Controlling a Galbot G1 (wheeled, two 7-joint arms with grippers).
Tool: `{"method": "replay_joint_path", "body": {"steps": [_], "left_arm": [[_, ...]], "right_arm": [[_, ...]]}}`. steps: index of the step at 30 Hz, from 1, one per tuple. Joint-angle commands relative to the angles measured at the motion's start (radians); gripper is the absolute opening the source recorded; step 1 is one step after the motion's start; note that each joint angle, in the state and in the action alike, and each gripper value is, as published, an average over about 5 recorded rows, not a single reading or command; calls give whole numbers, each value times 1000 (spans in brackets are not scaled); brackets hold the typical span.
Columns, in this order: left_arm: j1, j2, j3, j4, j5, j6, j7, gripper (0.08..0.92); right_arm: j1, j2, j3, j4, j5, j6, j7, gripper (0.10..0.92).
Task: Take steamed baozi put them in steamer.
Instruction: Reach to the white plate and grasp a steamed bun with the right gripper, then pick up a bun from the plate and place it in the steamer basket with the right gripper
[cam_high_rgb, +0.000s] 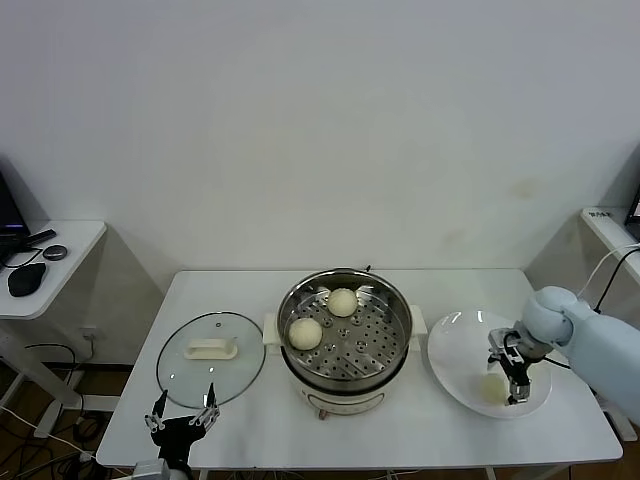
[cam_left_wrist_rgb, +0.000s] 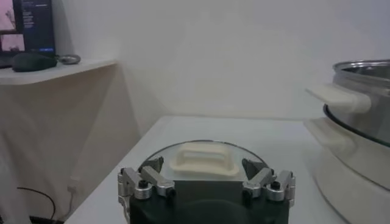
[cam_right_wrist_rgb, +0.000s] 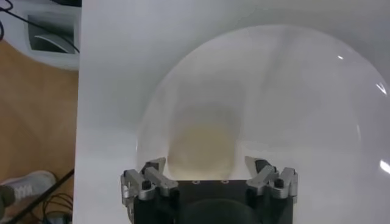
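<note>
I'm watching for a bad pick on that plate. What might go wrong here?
The right gripper hangs open over the baozi on the plate, near the plate rim: a sloppy close may squash the soft bun or push it off. The carry must also clear the steamer wall.

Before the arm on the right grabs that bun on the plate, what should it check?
1. Right gripper open: ok.
2. Over the flat white plate, a round cream-white bun between its fingers: ok.
3. Shiny steel steamer uncovered; round glass lid lies aside: ok.
4. Free room on the tray beside two buns: ok.
5. Left gripper parked clear, by the lid: ok.
6. Fourth bun: cannot tell.
</note>
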Motion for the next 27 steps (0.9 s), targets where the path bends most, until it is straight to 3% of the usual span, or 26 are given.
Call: {"method": "replay_joint_path", "body": {"steps": [1,8,17,27], "left_arm": [[-1,0,1,2,0,0,0,823],[-2,-1,1,4,0,0,0,823],[-11,-4,5,5,0,0,0,823],[-33,-12,14,-11,3,10,-8,823]], "right_arm": [[-9,13,7,-10,-11,-3,-1,823],[-10,11,10,-15,-25,-7,1,782],[33,-3,15,-12,4,-13,-5,589],[568,105,-193,-23,207,-36,-47,568]]}}
